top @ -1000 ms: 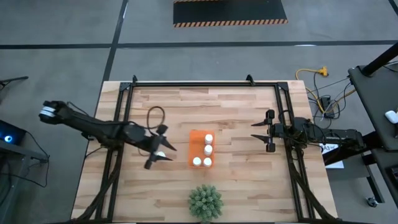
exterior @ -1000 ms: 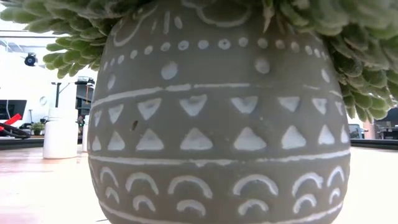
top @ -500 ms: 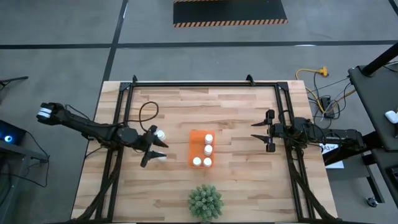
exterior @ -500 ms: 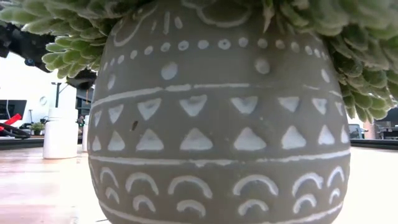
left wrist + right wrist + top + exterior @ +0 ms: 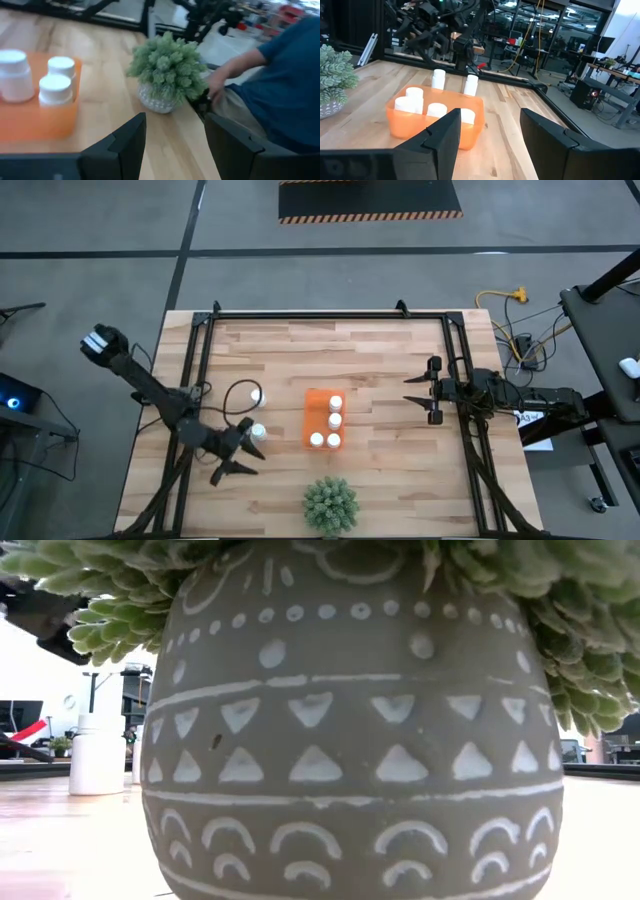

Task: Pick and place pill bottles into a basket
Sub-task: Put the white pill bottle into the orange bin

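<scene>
The orange basket (image 5: 311, 402) lies mid-table with several white pill bottles (image 5: 334, 420) standing in it; it also shows in the right wrist view (image 5: 437, 125) and the left wrist view (image 5: 30, 120). Two more bottles stand on the table left of it, one farther (image 5: 256, 394) and one nearer (image 5: 258, 432). My left gripper (image 5: 238, 460) is open and empty, just near-left of the nearer bottle; its fingers show apart in the left wrist view (image 5: 175, 145). My right gripper (image 5: 415, 391) is open and empty, right of the basket (image 5: 490, 140).
A green spiky plant in a patterned grey pot (image 5: 330, 504) stands at the near edge and fills the low view (image 5: 350, 740). A person in a blue shirt (image 5: 280, 75) sits beyond the near edge. Black rails (image 5: 330, 315) frame the table.
My left gripper has drawn back from the two loose bottles toward the table's near edge, turning about as it went, its fingers still apart. Both bottles stand on the table where they were. My right arm has kept still.
</scene>
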Tool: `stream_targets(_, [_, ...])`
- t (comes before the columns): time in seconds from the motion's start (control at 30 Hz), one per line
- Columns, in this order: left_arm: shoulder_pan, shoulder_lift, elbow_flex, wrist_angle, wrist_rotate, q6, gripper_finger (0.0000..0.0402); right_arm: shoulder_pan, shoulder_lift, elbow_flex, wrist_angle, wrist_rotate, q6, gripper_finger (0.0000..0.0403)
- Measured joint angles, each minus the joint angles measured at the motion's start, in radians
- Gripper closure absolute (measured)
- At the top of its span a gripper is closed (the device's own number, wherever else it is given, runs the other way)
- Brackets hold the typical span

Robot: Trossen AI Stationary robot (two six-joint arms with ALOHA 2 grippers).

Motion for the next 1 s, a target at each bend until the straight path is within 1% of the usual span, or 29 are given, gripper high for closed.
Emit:
stream_targets(0.17, [-0.150, 0.114, 0.067, -0.001, -0.253, -0.107, 0.0217, 0.000, 0.000, 0.000, 0.000, 0.000, 0.000, 0.0209])
stream_targets(0.23, [-0.191, 0.169, 0.113, -0.001, -0.331, -0.111, 0.0217, 0.000, 0.000, 0.000, 0.000, 0.000, 0.000, 0.0209])
stream_targets(0.3, [-0.220, 0.228, 0.167, -0.005, -0.381, -0.110, 0.0217, 0.000, 0.000, 0.000, 0.000, 0.000, 0.000, 0.0209])
stream_targets(0.4, [-0.250, 0.316, 0.272, -0.067, -0.433, -0.123, 0.0217, 0.000, 0.000, 0.000, 0.000, 0.000, 0.000, 0.0209])
stream_targets(0.47, [-0.261, 0.372, 0.357, -0.176, -0.473, -0.187, 0.0217, 0.000, 0.000, 0.000, 0.000, 0.000, 0.000, 0.0209])
stream_targets(0.6, [-0.271, 0.495, 0.562, -0.551, -0.550, -0.432, 0.0217, 0.000, 0.000, 0.000, 0.000, 0.000, 0.000, 0.0209])
stream_targets(0.73, [-0.272, 0.633, 0.762, -0.868, -0.568, -0.659, 0.0217, 0.000, 0.000, 0.000, 0.000, 0.000, 0.000, 0.0209])
stream_targets(0.83, [-0.272, 0.728, 0.889, -1.008, -0.576, -0.790, 0.0217, 0.000, 0.000, 0.000, 0.000, 0.000, 0.000, 0.0209])
stream_targets(1.0, [-0.274, 0.866, 1.047, -1.153, -0.597, -0.965, 0.0217, 0.000, 0.000, 0.000, 0.000, 0.000, 0.000, 0.0209])
